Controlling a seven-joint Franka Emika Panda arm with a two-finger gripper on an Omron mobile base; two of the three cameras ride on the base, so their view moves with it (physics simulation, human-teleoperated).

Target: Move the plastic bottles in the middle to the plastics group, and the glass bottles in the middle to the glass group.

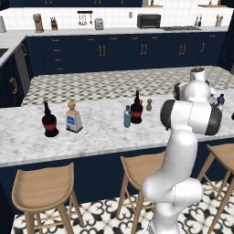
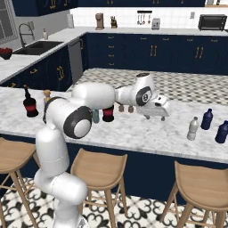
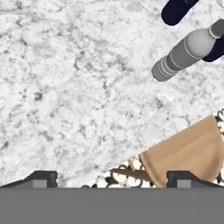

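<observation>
I see my gripper (image 2: 156,116) wide open and holding nothing above the marble counter (image 2: 147,133). The pale grey plastic bottle (image 3: 186,53) stands well ahead of the jaws, off toward one side, right beside a navy bottle (image 3: 175,11).

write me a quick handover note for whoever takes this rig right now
Gripper: open, empty, above the marble counter.
Pale grey plastic bottle: standing upright at the right end, close to two navy bottles, so it looks delivered.
Teal bottle and black red-banded bottle: in the middle.
Glass group, twin black bottle and square clear bottle: left end.
Left: teal to the navy bottles, black one to the glass group.
</observation>
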